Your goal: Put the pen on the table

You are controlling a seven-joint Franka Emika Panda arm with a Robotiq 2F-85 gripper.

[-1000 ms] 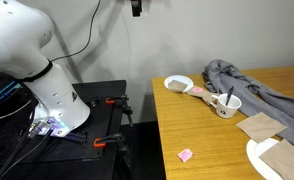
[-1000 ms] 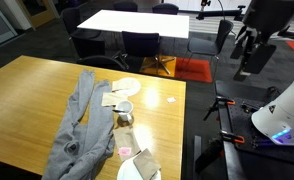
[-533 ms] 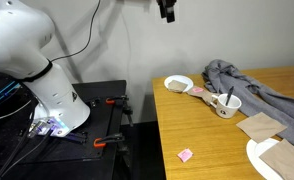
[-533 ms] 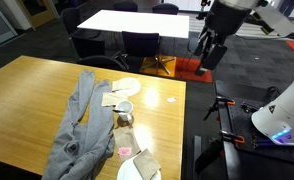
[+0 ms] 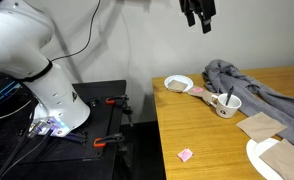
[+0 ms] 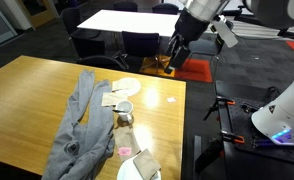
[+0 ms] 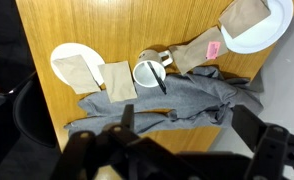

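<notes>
Black pen (image 7: pixel 159 80) stands in the cup (image 7: pixel 146 73); approach step, your claw (image 5: pixel 199 20) hangs high, open, empty. Next, descend onto it.

an office or meeting room put to use as a robot lab. in an exterior view a long white meeting table (image 6: pixel 127 20) stands with dark chairs (image 6: pixel 139 45) drawn up round it on grey carpet (image 6: pixel 47 42), past the far edge of the wooden desk (image 6: pixel 27 90). just off another edge of the desk, a white robot base (image 5: pixel 57 100) sits on a black stand (image 5: pixel 97 115) with red clamps (image 5: pixel 114 100) and loose cables (image 5: pixel 12 150), before a plain pale wall (image 5: pixel 247 35).
</notes>
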